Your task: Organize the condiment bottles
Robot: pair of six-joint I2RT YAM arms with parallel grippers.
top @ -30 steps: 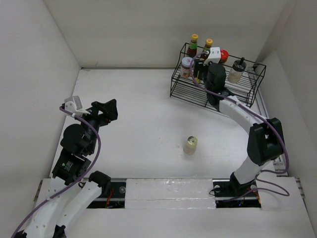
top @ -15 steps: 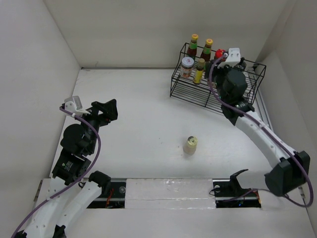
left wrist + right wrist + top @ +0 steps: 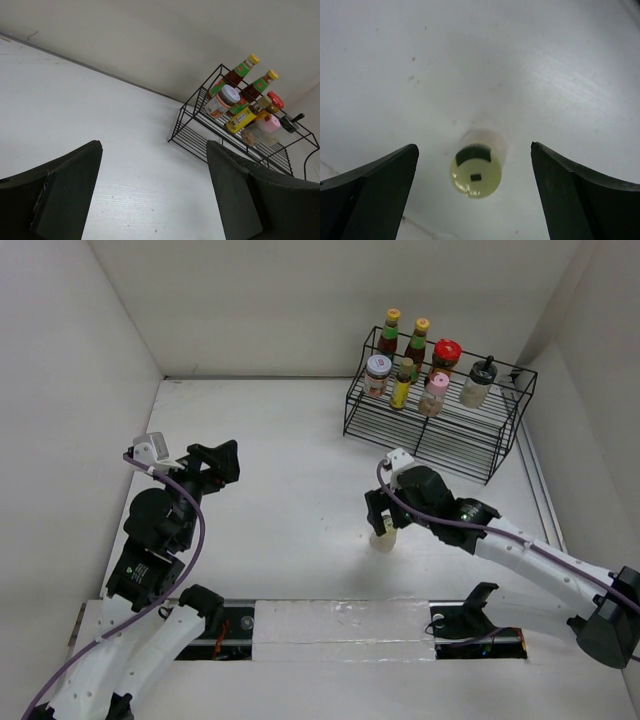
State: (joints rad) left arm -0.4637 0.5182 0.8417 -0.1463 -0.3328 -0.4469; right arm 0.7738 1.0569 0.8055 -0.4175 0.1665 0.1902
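Pincer of right arm [image 3: 474,150] hung wide open and empty, directly above cream-capped shaker [image 3: 476,176], which stood upright on table [image 3: 545,60] below and between its fingers, touching neither. Left pincer [image 3: 153,150] was likewise wide open, holding nothing. Remaining bottles [image 3: 402,385] stood in wire rack [image 3: 455,445], well beyond both.

Inside right hand [image 3: 474,150]: cream-capped shaker [image 3: 475,176] alone, clear gaps beside both fingers [image 3: 375,185].
Around right hand: open counter [image 3: 290,470].
Ahead of left hand [image 3: 154,150]: open counter, then loaded black wire rack [image 3: 227,145].
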